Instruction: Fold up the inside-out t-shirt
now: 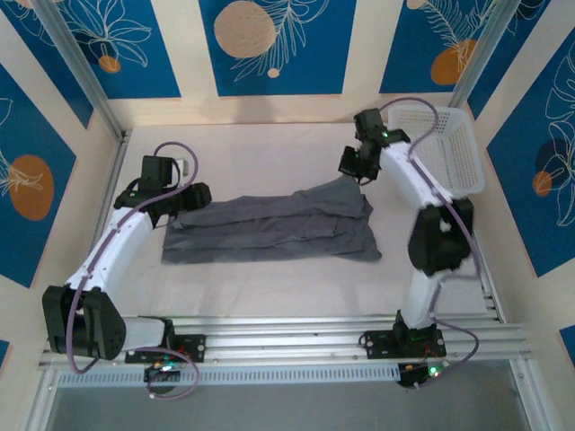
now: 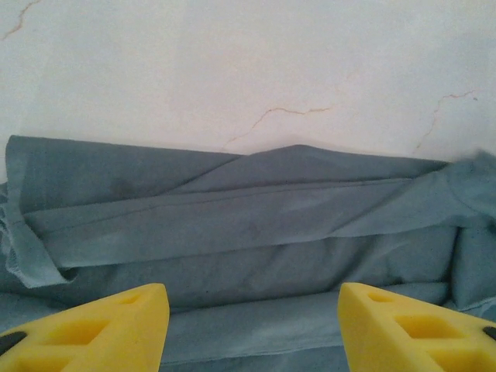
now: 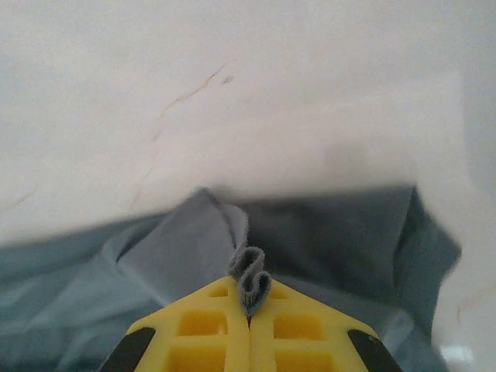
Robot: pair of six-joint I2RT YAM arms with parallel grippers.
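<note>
Fingers (image 2: 101, 329) of left gripper (image 2: 253, 318) stand about halfway apart over t-shirt's left end, nothing between them. T-shirt (image 1: 269, 229) lies mid-worktop (image 1: 269, 148) as long rumpled band, left to right, several layers stacked. Right gripper (image 3: 249, 314) at shirt's far-right corner, jaws closed on small bunched pleat, corner raised. White mesh basket (image 1: 449, 148) in worktop's far-right corner, just beyond. Judgement: cloth light, limp, not fragile; layers likely to slide and sag. Best hold: hem corners, pinching all layers.
</note>
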